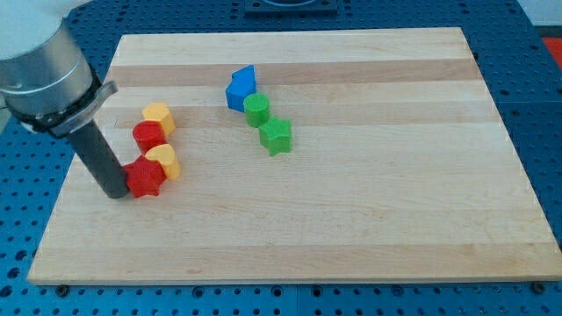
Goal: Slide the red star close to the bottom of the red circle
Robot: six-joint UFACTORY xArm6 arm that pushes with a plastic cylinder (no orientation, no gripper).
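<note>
While touching my tip (117, 194) | red star (146, 180) just right.

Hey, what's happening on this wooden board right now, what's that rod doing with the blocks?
I'm a single arm pushing blocks with a dark rod. My tip sits against the view's left side of the red star. The red circle lies just above the star toward the view's top, so the star is already near its bottom. Two yellow blocks flank them on the view's right. Farther right, two blue blocks, green circle and green star form a separate cluster.
</note>
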